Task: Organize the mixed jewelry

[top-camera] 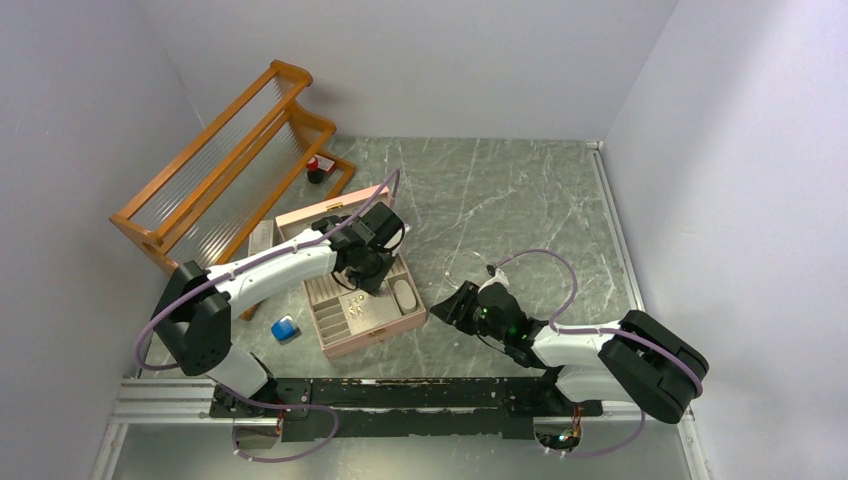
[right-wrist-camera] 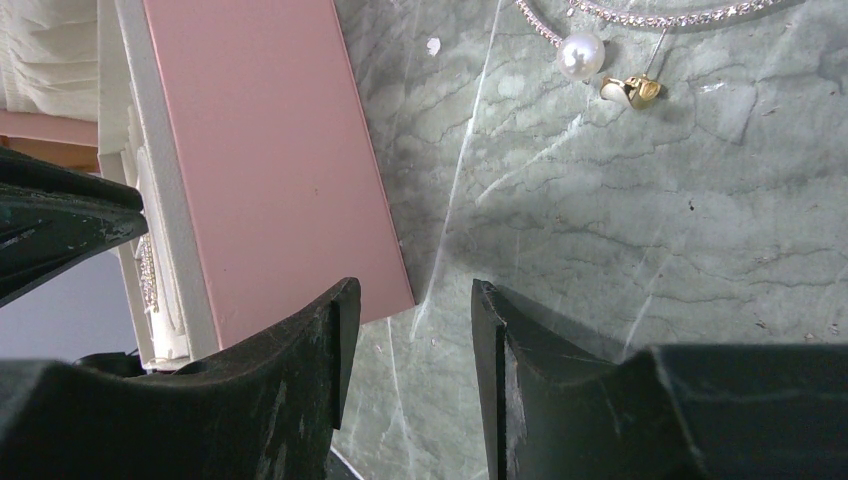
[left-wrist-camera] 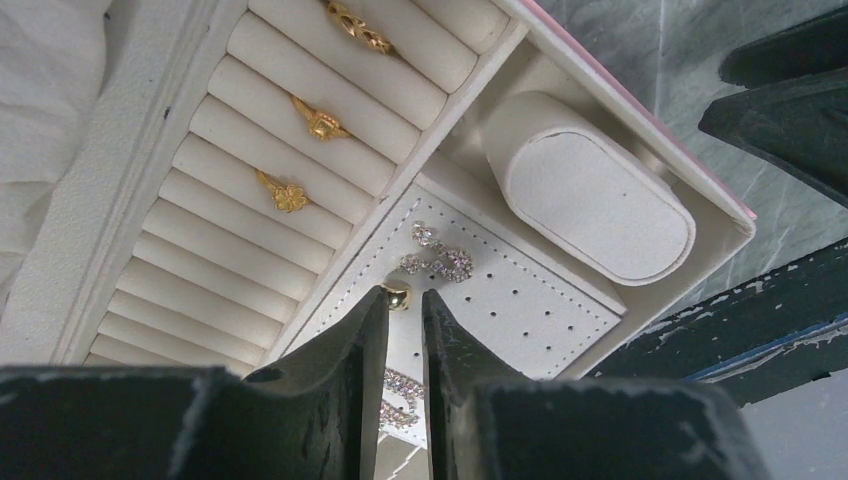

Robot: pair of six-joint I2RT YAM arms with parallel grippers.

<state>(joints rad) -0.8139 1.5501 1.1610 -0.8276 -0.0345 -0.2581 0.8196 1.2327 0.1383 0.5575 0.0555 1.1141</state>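
The pink box (top-camera: 385,325) lies open, with its cream inside in the left wrist view (left-wrist-camera: 150,150). Three gold rings (left-wrist-camera: 318,122) sit in the ring rolls. Rhinestone pieces (left-wrist-camera: 437,256) and a small gold ball stud (left-wrist-camera: 398,293) lie on the perforated pad (left-wrist-camera: 540,310). My left gripper (left-wrist-camera: 404,296) hangs over the pad, its jaws a narrow gap apart. The stud is at their tips, against the left finger. My right gripper (right-wrist-camera: 410,300) is open and empty above the table by the box's corner (right-wrist-camera: 280,160). A thin hoop (top-camera: 462,262), a pearl (right-wrist-camera: 581,54) and a gold piece (right-wrist-camera: 634,90) lie on the table.
A wooden rack (top-camera: 215,175) stands at the back left with a small red and black item (top-camera: 314,168) beside it. A blue block (top-camera: 285,328) lies left of the box. An oval cream cushion (left-wrist-camera: 590,190) fills one box compartment. Walls close in on both sides.
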